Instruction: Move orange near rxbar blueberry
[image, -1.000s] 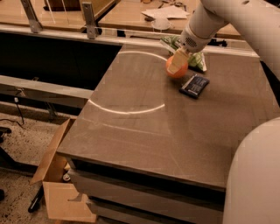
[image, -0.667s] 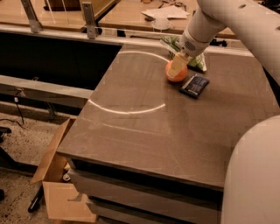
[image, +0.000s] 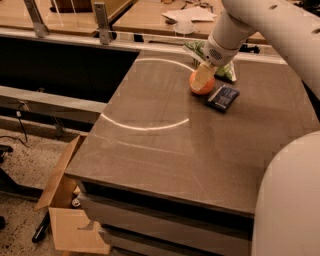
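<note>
The orange (image: 196, 87) rests on the brown table (image: 165, 145) at its far middle part. The rxbar blueberry (image: 222, 97), a dark navy bar with pale lettering, lies flat just to the right of the orange, a small gap between them. My gripper (image: 203, 80) comes down from the white arm at the upper right and sits right on the orange, covering its top and front.
A green and white snack bag (image: 228, 71) lies just behind the orange, partly hidden by the arm. The robot's white body (image: 292, 200) fills the lower right. An open cardboard box (image: 62, 200) stands on the floor at the table's front left.
The gripper and the orange have stayed at nearly the same spot beside the bar; any shift is very slight.
</note>
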